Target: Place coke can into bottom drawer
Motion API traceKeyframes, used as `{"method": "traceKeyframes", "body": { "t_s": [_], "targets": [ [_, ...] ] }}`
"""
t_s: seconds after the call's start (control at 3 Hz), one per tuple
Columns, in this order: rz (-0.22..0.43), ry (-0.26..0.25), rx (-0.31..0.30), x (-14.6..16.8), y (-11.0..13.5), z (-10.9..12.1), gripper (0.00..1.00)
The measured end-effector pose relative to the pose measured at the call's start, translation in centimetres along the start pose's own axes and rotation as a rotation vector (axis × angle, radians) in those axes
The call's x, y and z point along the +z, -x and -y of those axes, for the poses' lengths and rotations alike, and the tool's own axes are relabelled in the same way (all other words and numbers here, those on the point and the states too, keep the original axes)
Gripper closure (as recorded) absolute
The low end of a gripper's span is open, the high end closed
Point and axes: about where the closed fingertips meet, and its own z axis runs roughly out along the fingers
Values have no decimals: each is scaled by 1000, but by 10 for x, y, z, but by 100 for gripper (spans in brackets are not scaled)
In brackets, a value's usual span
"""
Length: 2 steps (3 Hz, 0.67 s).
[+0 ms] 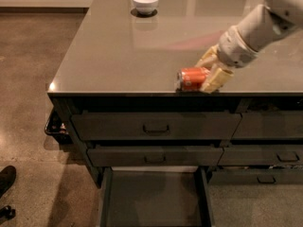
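Observation:
The coke can (pixel 191 78) is red-orange and lies on its side, held at the front edge of the dark counter top (pixel 123 56). My gripper (pixel 207 73) is shut on the can, with its cream fingers (pixel 215 81) on either side of the can's right end. The white arm reaches in from the upper right. The bottom drawer (pixel 154 200) of the left stack stands pulled open below, with a plain dark floor and nothing in it. The can is above and slightly to the right of the drawer's middle.
A white bowl (pixel 145 3) stands at the back of the counter. Two shut handled drawers (pixel 156 126) sit above the open one, and narrower drawers (pixel 270 126) are on the right. A dark shoe (pixel 6 179) is on the floor at lower left.

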Motion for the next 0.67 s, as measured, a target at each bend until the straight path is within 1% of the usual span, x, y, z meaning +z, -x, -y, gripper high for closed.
{"method": "traceKeyframes", "body": {
  "t_s": [0.33,0.67],
  "targets": [
    [-75,-79,-24,-36,22,-25,100],
    [-75,-79,-24,-36,22,-25,100]
  ]
}}
